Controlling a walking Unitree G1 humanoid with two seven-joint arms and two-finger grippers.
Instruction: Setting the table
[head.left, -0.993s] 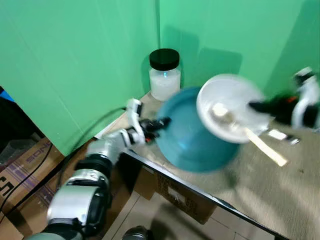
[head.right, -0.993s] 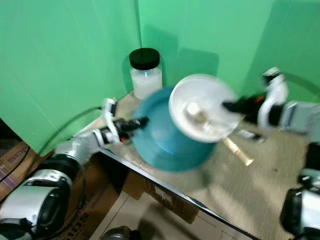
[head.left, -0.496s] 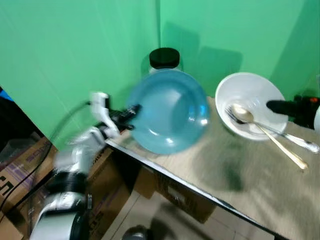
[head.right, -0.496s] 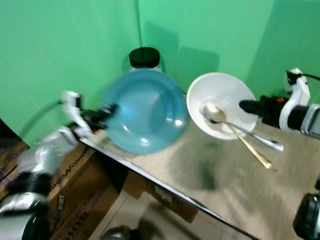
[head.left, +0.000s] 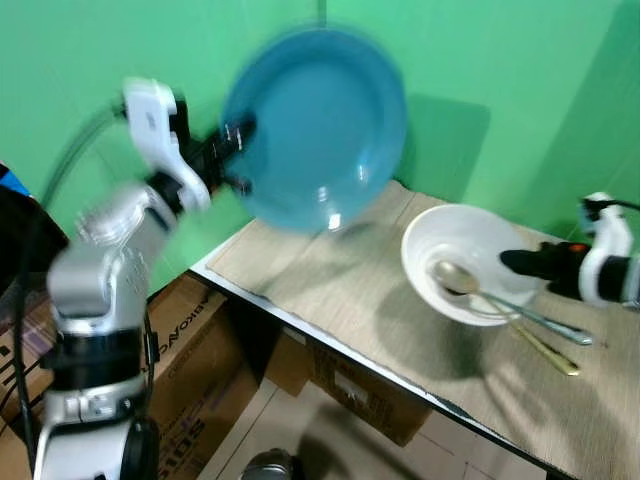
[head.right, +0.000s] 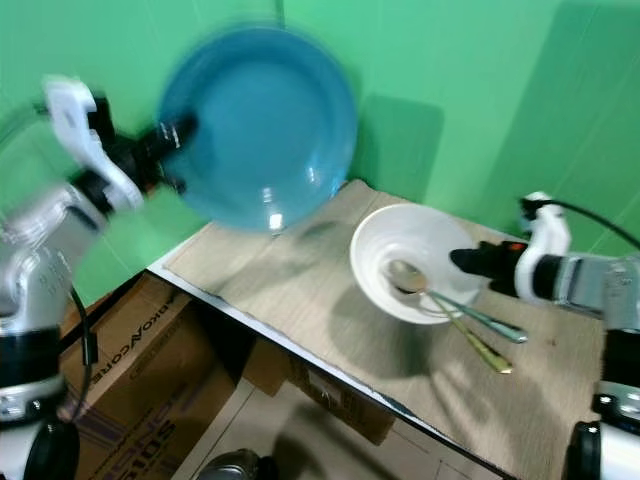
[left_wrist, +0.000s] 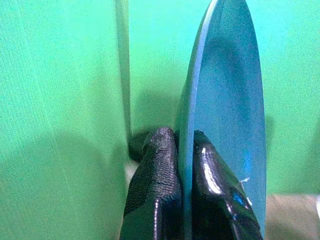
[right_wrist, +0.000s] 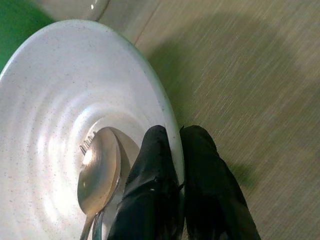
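My left gripper (head.left: 238, 135) is shut on the rim of a blue plate (head.left: 316, 125), held high and nearly upright above the table's left end; the left wrist view has its fingers (left_wrist: 159, 175) pinching the plate's edge (left_wrist: 220, 100). A white bowl (head.left: 455, 260) is held tilted just above the table at the right, with my right gripper (head.left: 512, 262) shut on its rim. A spoon (head.left: 462, 283) and a fork lie in the bowl, their handles sticking out over the rim. In the right wrist view the fingers (right_wrist: 155, 165) clamp the bowl's rim (right_wrist: 150, 80) beside the spoon (right_wrist: 97, 170).
The table (head.left: 340, 300) has a woven beige top with a dark front edge. Green screens (head.left: 520, 80) stand behind and to the left. Cardboard boxes (head.left: 190, 340) sit on the floor under and beside the table.
My left arm has lifted the blue plate from table height up to head height and tilted it upright. The bowl has dropped lower and shifted left, and the jar is now hidden behind the plate.
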